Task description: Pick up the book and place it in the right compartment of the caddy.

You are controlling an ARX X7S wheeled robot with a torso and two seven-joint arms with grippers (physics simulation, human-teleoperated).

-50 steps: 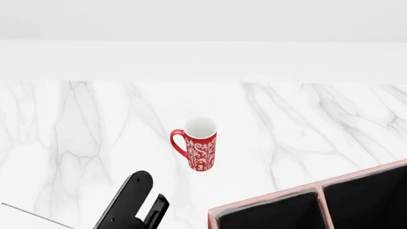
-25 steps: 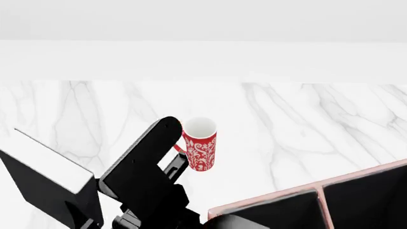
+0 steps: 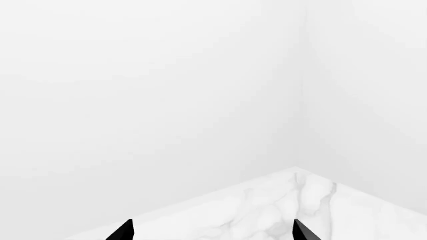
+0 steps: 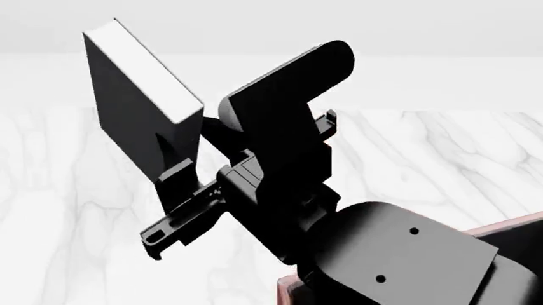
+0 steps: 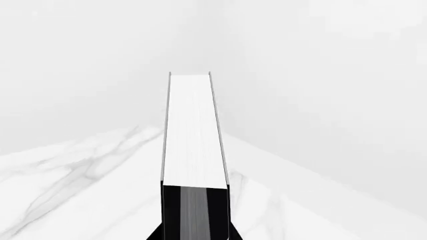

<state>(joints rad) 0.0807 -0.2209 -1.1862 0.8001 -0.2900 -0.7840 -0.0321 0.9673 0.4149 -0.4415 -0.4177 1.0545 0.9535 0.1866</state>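
Book (image 4: 136, 108) in right claw (image 4: 174, 175), no lettering

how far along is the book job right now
Done: the book is off the marble table, clamped in the right pincer and held high. In hand: carrying it. Left: bring it over the caddy, mostly hidden behind the arm, and lower it into the right compartment.
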